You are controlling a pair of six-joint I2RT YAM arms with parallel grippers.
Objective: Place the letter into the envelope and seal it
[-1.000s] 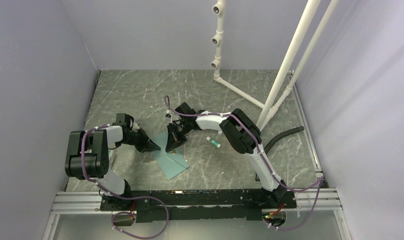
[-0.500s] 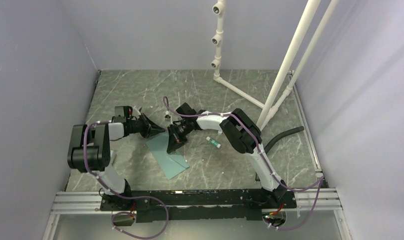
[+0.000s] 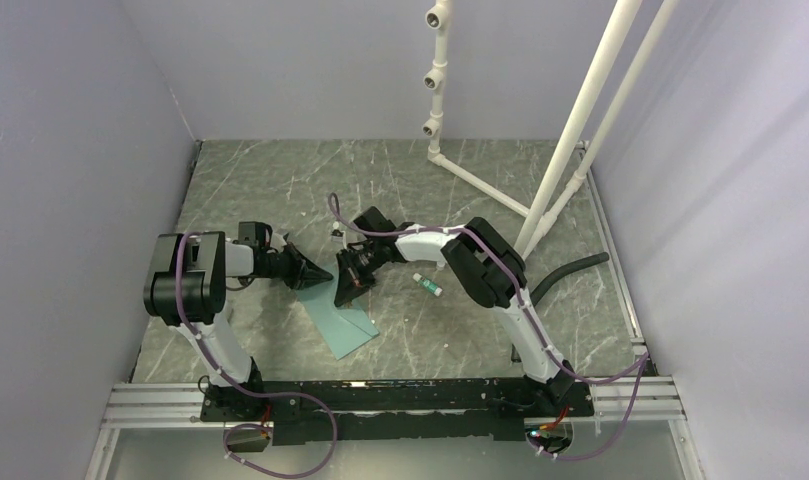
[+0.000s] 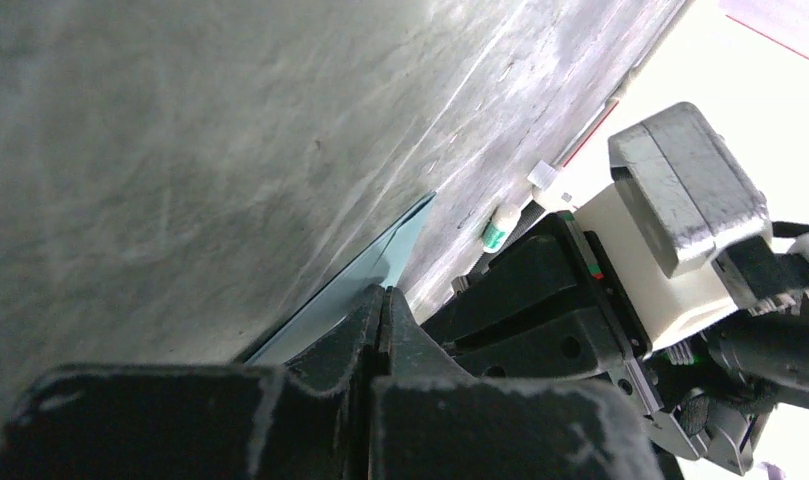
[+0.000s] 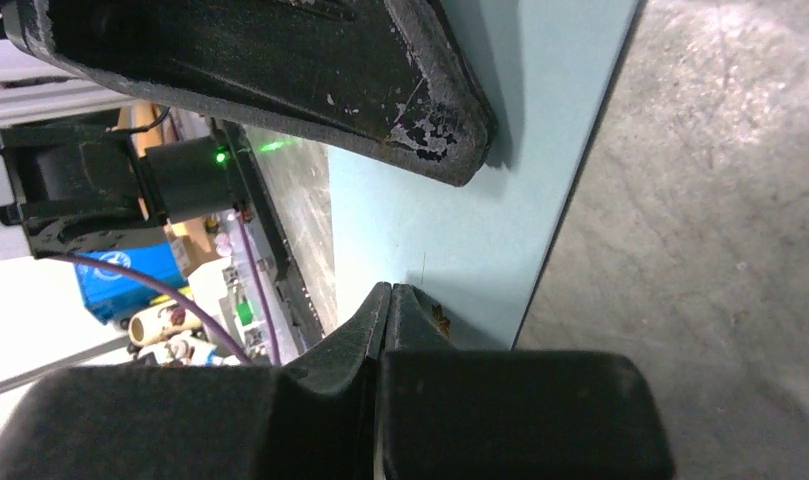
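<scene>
pressing looks like the job in hand: both arms reach low toward the middle of the grey marbled tabletop (image 3: 280, 180), tips meeting over the flat teal grey-green paper envelope (image 3: 345, 325), which lies flat there, skewed, one corner toward the near rail. left claw (image 3: 325, 279) has its fingers shut together with nothing between them; from its own wrist camera the joined tips sit right at the envelope's far edge, touching or just above, cannot tell which. right claw (image 3: 342, 297) also has its fingers closed on nothing, tip down on the teal paper just inside one long edge, with a small gold mark (image 5: 439, 320) right beside it. closed fingers make a blunt point, so my reading is they serve as pushers, one pinning the paper while the other rubs the flap down, not grippers. the cream-tan paper letter shows in no view; judged to be inside the envelope already, though no picture confirms it. whether the flap lies fully shut is hidden by the two claws. the small green-and-white tube-like packet (image 3: 427, 284) lies apart to the right, beyond the right wrist, not part of this. risk as i see it: thin paper sliding on smooth stone if one tip drags without the other holding firm.
</scene>
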